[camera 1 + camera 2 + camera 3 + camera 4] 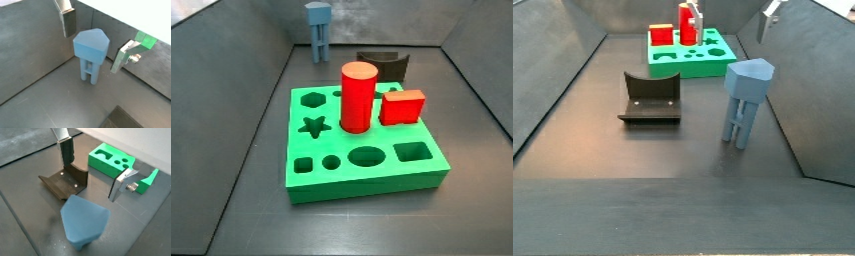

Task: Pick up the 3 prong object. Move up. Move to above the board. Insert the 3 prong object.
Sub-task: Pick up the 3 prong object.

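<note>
Gripper (93,46) spread wide, nothing held; both silver plate fingers (69,21) flank the 3 prong object (91,54) with clear gaps on either side, no contact visible in a wrist view. Same gripper (91,173) in a wrist view poised above and behind the blue piece, jaws apart, the piece's blocky head (84,221) close to the lens. 3 prong object (744,100) upright on its thin prongs on the dark grey floor, near a side wall, well apart from the board (688,57) in a side view. Seen from the opposite end in a side view, 3 prong object (317,28) standing at the far back of the enclosure, beyond the board (360,151). Board bright green, flat on the floor, cut-outs showing: star, circles, oval, rounded rectangle. Tall red cylinder (357,97) upright in the board; red cube (402,107) seated beside it. Black curved block (649,99) on the floor between the board and the camera in a side view, just behind the board (384,65) in a side view. Gripper finger tips barely visible at the upper edge (770,12) in a side view.
</note>
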